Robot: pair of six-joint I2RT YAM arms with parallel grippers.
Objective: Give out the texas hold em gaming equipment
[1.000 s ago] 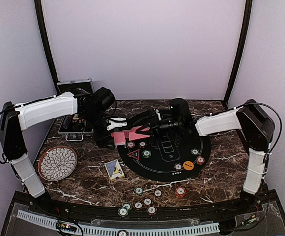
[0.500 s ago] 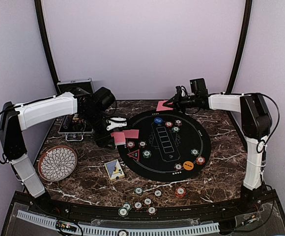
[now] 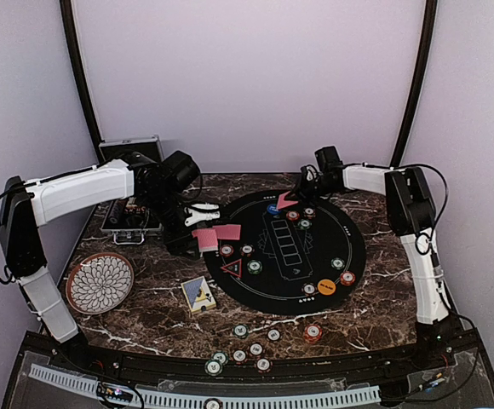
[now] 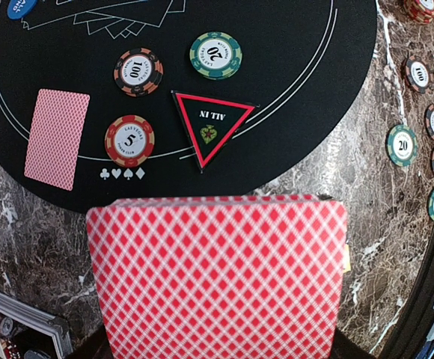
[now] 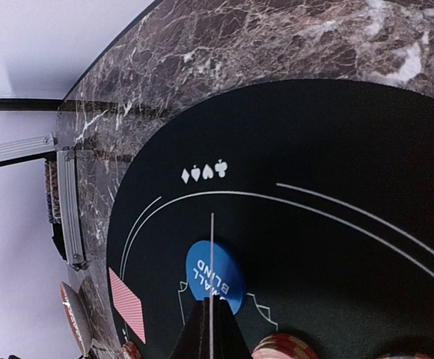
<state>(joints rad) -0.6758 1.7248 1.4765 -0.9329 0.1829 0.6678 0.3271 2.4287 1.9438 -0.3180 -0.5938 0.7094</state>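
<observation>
At the nine o'clock edge of the round black mat, the left gripper is clamped shut on the deck of red-backed cards. One dealt card lies face down on the felt beside it. At twelve o'clock the right gripper pinches a single card tight, tilted above the blue disc. Loose chips lie on the marble at six o'clock.

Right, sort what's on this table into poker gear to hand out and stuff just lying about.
For the job: card deck, dealt card, lifted card, poker chips, red triangle, blue disc, orange disc.

Lying about: patterned plate, silver case, blue-and-yellow box.
</observation>
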